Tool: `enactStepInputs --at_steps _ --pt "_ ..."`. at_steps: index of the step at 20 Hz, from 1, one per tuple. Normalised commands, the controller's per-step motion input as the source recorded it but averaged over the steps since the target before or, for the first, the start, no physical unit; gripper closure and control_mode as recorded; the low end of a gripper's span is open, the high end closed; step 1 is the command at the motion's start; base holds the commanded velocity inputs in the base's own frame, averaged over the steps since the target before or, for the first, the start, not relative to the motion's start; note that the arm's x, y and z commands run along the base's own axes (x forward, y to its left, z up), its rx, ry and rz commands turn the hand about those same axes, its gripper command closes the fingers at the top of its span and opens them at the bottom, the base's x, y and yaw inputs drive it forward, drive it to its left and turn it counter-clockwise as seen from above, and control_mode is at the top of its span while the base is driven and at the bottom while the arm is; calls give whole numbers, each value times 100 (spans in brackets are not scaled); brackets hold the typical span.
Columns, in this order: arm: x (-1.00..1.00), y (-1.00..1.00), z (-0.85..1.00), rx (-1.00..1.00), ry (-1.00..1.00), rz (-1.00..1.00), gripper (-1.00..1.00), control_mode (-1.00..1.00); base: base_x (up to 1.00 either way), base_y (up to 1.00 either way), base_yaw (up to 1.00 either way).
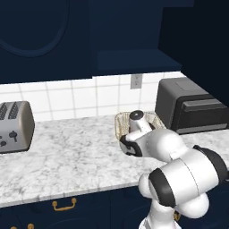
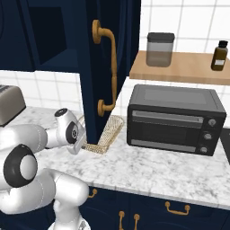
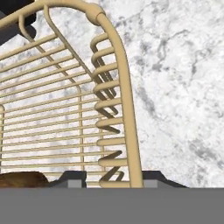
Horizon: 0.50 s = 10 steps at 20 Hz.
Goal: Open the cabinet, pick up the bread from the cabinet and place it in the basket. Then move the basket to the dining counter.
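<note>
Hand view showed the fingers straddling the basket rim, one tip on each side of the wire wall, apparently closed on it. The bread lay inside the basket at 7 o'clock, a brown lump on the mesh floor. Marbled table spread out at 3 o'clock of the rim. In the left base view the arm reached up from 5 o'clock to the basket, which stood on the table between the toaster at 9 o'clock and the oven at 3 o'clock. In the right base view the cabinet door hung open over the basket
</note>
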Motion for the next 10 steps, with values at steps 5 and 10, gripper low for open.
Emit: enactStepInputs --at_steps 5,10 --pt "-29 -28 -8 0 0 7 100 -100 0 0 0" --pt "-46 0 1 0 -1 7 100 -100 0 0 0"
